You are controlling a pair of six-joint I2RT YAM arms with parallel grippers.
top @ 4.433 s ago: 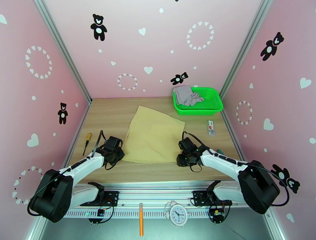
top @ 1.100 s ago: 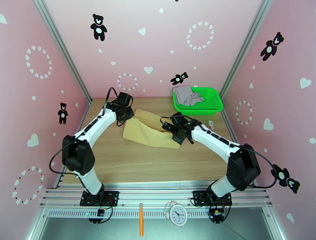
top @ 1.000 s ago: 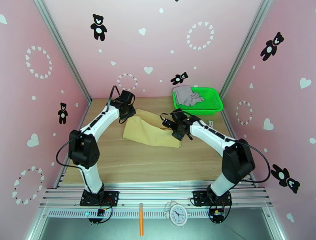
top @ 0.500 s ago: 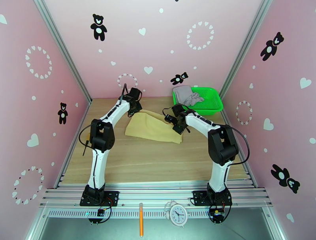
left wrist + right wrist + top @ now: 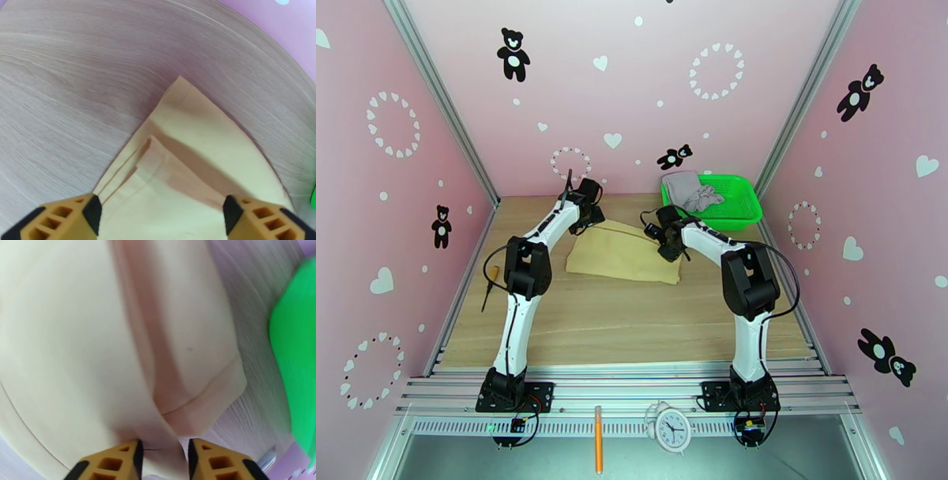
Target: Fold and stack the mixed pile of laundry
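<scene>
Now right end effector pinches tan cloth; left end effector spread.

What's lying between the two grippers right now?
The folded tan-beige cloth spans from left gripper to right gripper, seen in the top external view.

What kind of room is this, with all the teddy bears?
Probably a robot practice booth, decorated like a playroom: pink walls with teddy-bear stickers, two robot arms at a wooden table, a tan cloth on it.
</scene>
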